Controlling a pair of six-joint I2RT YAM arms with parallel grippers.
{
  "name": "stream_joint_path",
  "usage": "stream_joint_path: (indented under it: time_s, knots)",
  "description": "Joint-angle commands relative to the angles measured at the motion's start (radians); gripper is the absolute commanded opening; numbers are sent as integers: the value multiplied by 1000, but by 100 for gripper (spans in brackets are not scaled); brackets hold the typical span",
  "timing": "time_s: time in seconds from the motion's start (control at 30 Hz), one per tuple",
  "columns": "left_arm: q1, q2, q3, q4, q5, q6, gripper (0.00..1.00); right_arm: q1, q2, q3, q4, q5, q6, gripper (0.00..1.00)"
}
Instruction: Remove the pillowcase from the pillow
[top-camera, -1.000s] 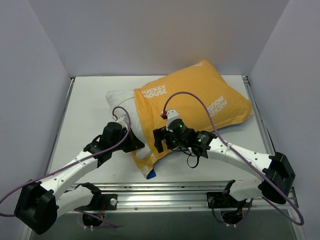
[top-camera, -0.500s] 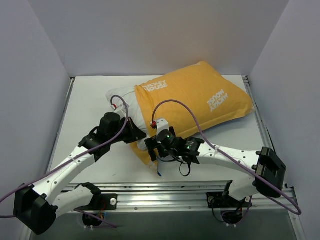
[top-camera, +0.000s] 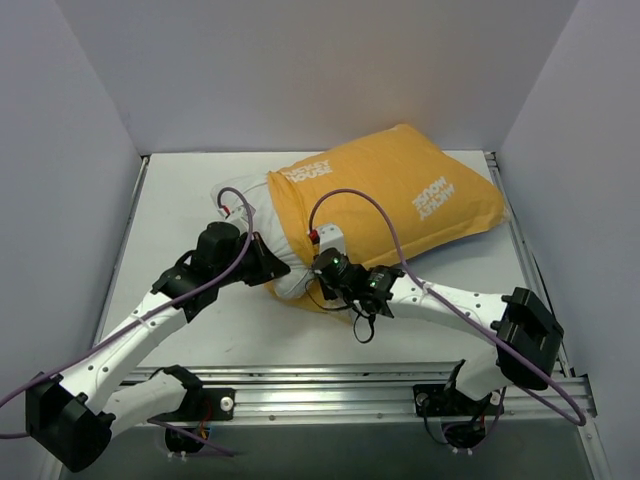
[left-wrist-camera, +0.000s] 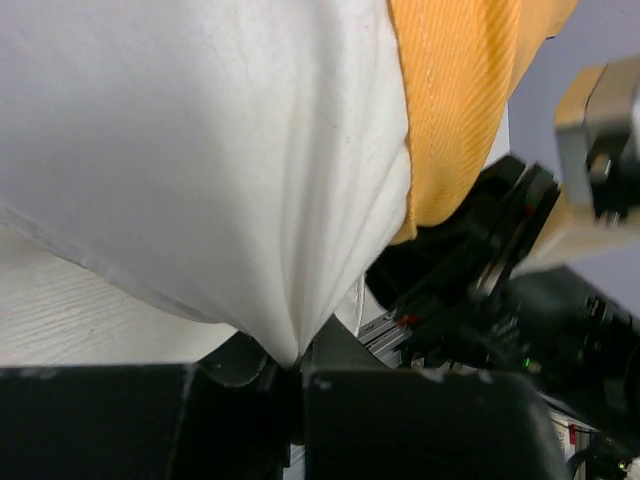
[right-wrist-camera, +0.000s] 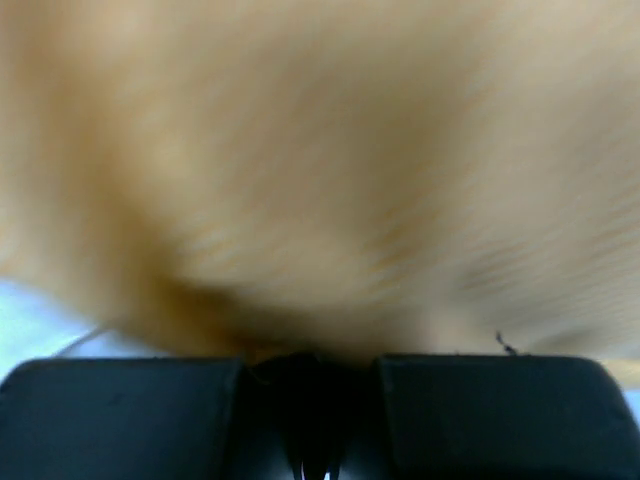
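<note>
My 2 claws are clamped at the near end of the bundle, 1 on each fabric.

My left claw (left-wrist-camera: 296, 366) is closed on a pinched corner of the plump white fabric pillow (left-wrist-camera: 200, 150). The cloth draws down to a point between my fingers. My right claw (right-wrist-camera: 311, 368) is closed on the near edge of the soft orange-yellow fabric pillowcase with white lettering (top-camera: 395, 195). That wrist view is blurred, mostly orange cloth down to the jaws. From above, the pillowcase lies slanted across the white surface (top-camera: 175, 200), far end toward the back right corner. It covers most of the pillow, and white shows only at the left end and the near-left corner. My 2 claws sit just beside each other there.
</note>
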Motion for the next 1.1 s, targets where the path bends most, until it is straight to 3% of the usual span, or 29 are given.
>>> stream_joint_path:
  time_s: [0.0, 0.17, 0.2, 0.43, 0.6, 0.73, 0.77, 0.8, 0.83, 0.87, 0.9, 0.97, 1.07]
  knots:
    - [-1, -97, 80, -44, -39, 24, 2, -147, -47, 37, 5, 92, -24, 0]
    - [78, -166, 77, -172, -53, 44, 2, -412, -76, 51, -88, 60, 54, 0]
    - [100, -189, 76, -212, -41, 48, 2, -530, -82, 52, -101, 31, 70, 0]
    - [266, -273, 120, -405, 2, 139, 2, -974, -190, 3, -138, -144, 214, 0]
    - [286, -306, 127, -508, 21, 188, 2, -1016, -227, 8, -118, -256, 205, 0]
    - [284, -375, 19, -462, 174, 168, 2, -915, -251, 28, -99, -385, 145, 0]
    - [284, -408, -2, -438, 239, 150, 9, -896, -268, 36, -106, -390, 128, 11]
    - [284, -422, -18, -434, 261, 144, 44, -879, -279, 54, -115, -408, 108, 19]
    - [284, -433, -25, -434, 274, 142, 62, -867, -288, 65, -145, -419, 75, 27]
    - [284, -444, -19, -456, 278, 150, 77, -862, -302, 77, -164, -434, 62, 44]
    - [283, -441, -7, -470, 274, 157, 89, -862, -310, 91, -185, -453, 47, 53]
    - [284, -404, 54, -500, 259, 185, 94, -862, -339, 134, -247, -476, 15, 71]
    - [286, -296, 164, -552, 242, 205, 94, -862, -397, 180, -287, -481, -8, 85]
